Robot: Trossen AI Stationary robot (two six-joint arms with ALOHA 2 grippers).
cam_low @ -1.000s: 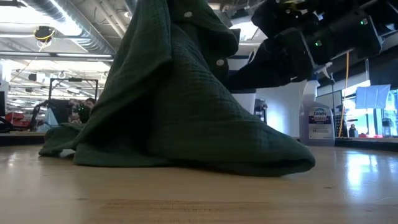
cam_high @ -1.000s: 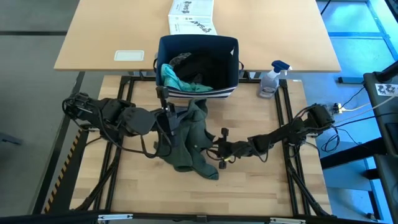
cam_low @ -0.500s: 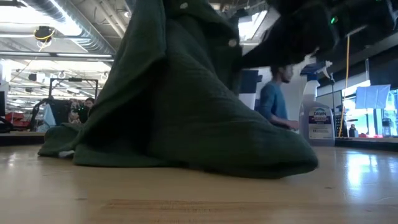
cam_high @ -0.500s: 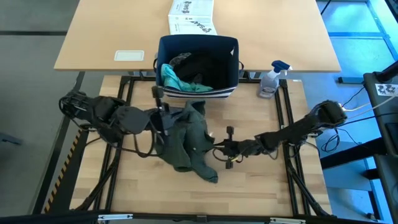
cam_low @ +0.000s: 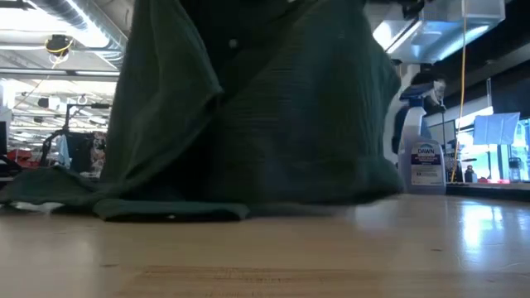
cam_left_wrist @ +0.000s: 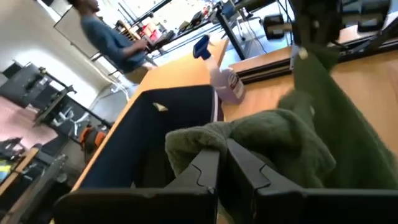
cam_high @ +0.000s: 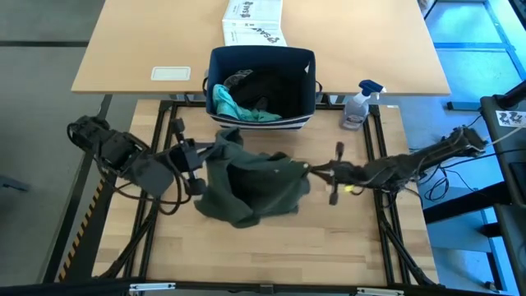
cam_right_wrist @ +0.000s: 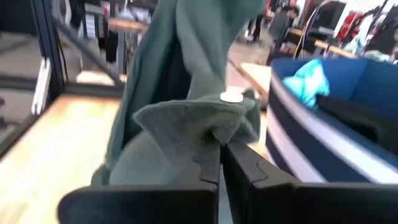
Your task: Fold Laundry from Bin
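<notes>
- The olive-green piece is held stretched above the table, in front of the bin; its long axis runs between the arms.
- The left gripper is clamped on one end; the right gripper on the other; both equally near.

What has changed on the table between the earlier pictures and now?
The right tool closed on the olive-green garment and drew its edge toward the right side. The left tool, gripping the other end all along, pulled back to the left, so the garment now hangs stretched between them, its lower part on the table. The bin, its teal piece and the spray bottle stayed put.
</notes>
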